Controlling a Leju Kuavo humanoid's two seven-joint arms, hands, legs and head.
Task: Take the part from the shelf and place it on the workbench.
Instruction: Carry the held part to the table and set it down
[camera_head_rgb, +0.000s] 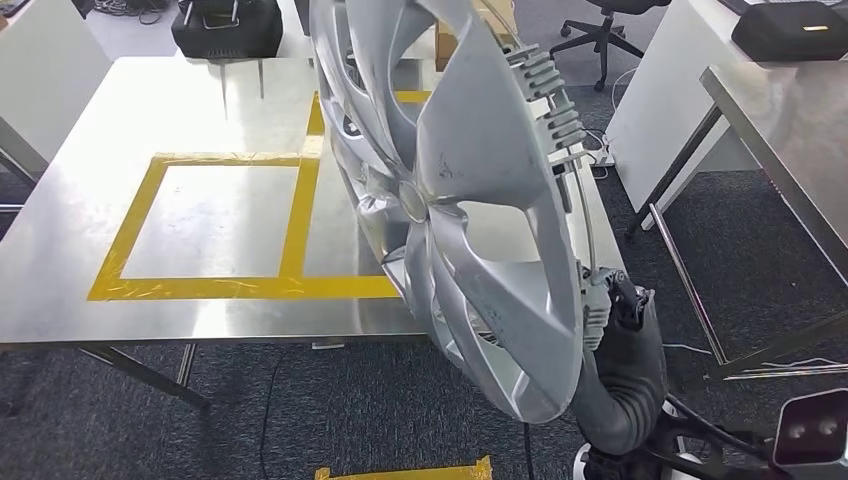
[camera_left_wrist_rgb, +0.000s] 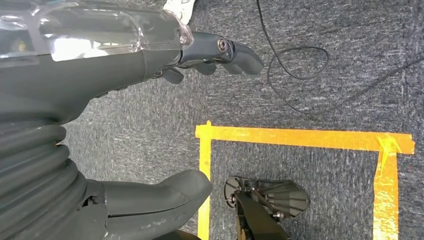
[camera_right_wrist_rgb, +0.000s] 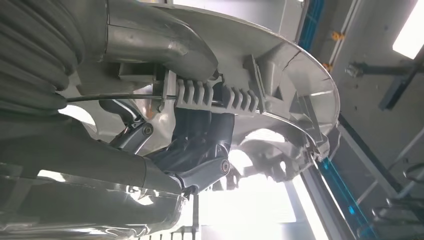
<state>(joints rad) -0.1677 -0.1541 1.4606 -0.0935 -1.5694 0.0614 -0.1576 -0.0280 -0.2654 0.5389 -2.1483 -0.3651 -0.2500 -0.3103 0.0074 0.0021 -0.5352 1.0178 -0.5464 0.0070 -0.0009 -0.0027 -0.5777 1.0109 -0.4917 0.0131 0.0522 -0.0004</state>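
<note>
Steel workbench (camera_head_rgb: 200, 120) behind, right hand (camera_right_wrist_rgb: 200, 145) grips hubcap (camera_head_rgb: 480, 220) rim, left hand (camera_left_wrist_rgb: 165, 65) empty, fingers apart over carpet

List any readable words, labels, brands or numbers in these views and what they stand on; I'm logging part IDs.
None can be read. The silver wheel cover held by the right hand shows no legible marking, and neither do the workbench or the left hand.

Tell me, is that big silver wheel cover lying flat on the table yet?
No. The wheel cover stands on edge in the air, gripped at its rim by the right hand, above the table's near edge.
</note>
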